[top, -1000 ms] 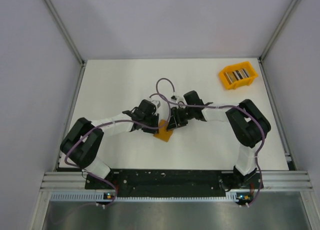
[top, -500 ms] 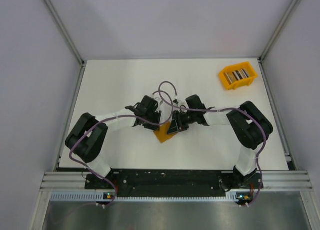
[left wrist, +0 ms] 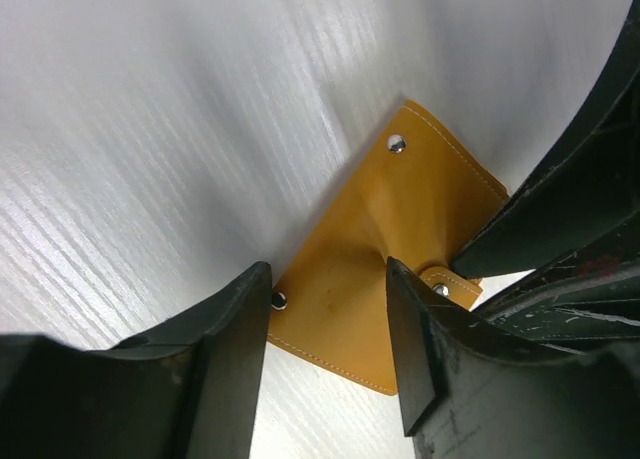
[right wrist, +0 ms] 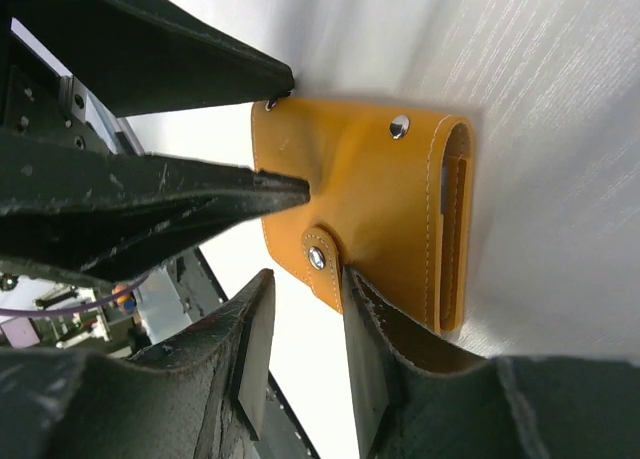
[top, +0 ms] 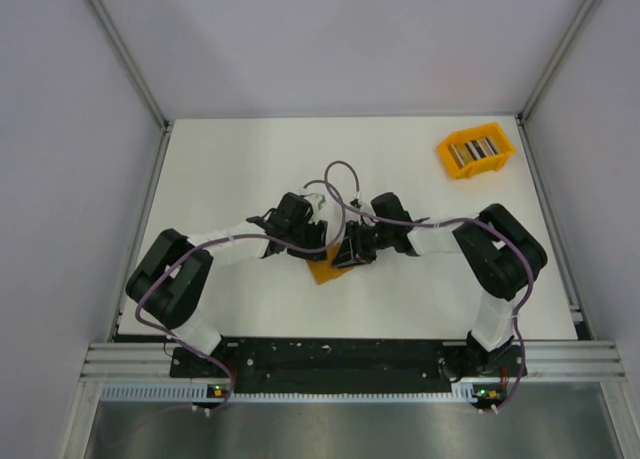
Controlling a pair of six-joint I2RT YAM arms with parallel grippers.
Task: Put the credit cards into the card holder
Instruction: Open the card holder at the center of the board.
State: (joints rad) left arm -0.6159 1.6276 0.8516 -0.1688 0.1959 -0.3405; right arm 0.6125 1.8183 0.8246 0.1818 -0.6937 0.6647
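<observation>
The mustard-orange card holder (top: 322, 270) lies folded on the white table, its clasp tab (right wrist: 322, 258) hanging loose. My left gripper (top: 308, 245) is open, and its fingers straddle the holder's corner in the left wrist view (left wrist: 327, 279). My right gripper (top: 347, 251) is open by a narrow gap (right wrist: 305, 279). One of its fingers (right wrist: 365, 319) touches the holder's edge beside the tab, and nothing is gripped. The credit cards (top: 476, 149) stand as a striped row in the bin at the back right.
The bright orange plastic bin (top: 450, 157) holding the cards sits near the table's back right corner. Both arms meet at the table's middle, and cables loop above the wrists (top: 340, 174). Walls enclose the table at the left, right and back.
Both wrists have stayed close together over the card holder. The left arm's elbow swung slightly and the holder turned a little.
</observation>
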